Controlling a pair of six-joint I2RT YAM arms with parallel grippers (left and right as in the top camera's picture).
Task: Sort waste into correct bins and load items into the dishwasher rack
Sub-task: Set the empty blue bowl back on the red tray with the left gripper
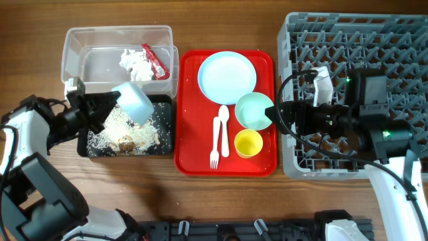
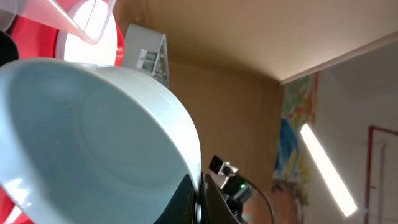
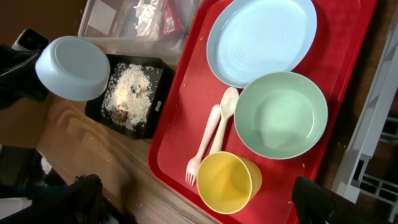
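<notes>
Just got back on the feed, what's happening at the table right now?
The left gripper holds the light blue bowl tipped over the black tray, where food scraps lie. The tissue and wrapper are in the clear tub. The right gripper, open, hovers by the mint green bowl at the red tray's edge. The plate, yellow cup, fork and spoon sit there too. No dish shows in the dishwasher rack yet.
</notes>
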